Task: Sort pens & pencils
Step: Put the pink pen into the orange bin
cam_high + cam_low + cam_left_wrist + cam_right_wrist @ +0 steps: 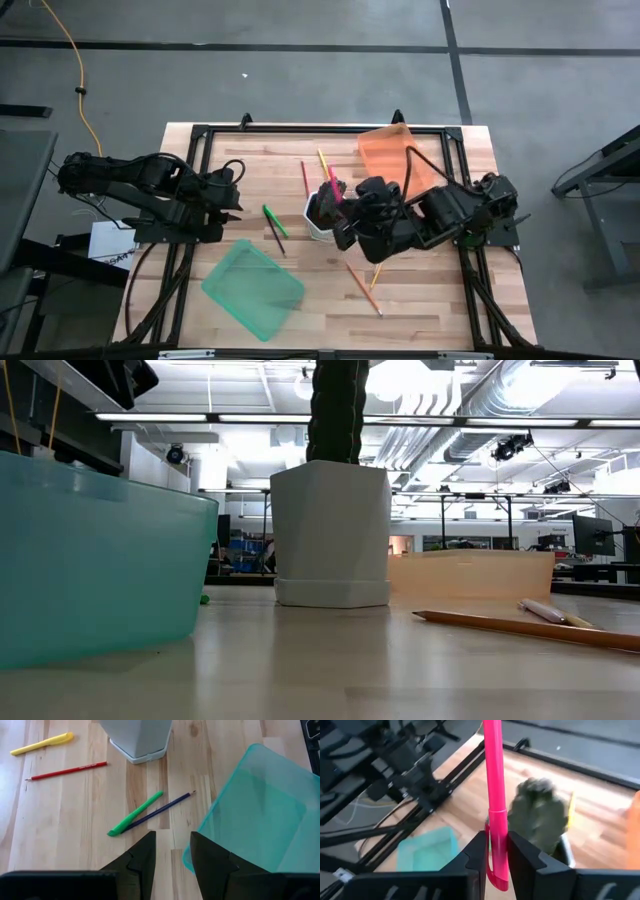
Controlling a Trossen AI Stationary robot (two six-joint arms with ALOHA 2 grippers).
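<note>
Pink pen (pixel 495 795) clamped upright in right claw (pixel 496 855), raised over cactus pot (pixel 322 212) at counter (pixel 450 290) centre, likely for carrying to a bin. Green pen (pixel 135 813) and dark pencil (pixel 165 807) crossed at nine o'clock of pot, before open, empty left claw (pixel 172 855).

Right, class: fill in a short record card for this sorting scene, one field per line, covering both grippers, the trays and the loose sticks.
Right gripper: shut on the pink pen, held above the white pot
Left gripper: open, empty, waiting at the table's left side
Green tray: front left, nothing seen inside
Orange tray: back right
Green pen: on the table, crossing the dark pencil
Red pencil: lying loose
Yellow pen: lying loose
</note>
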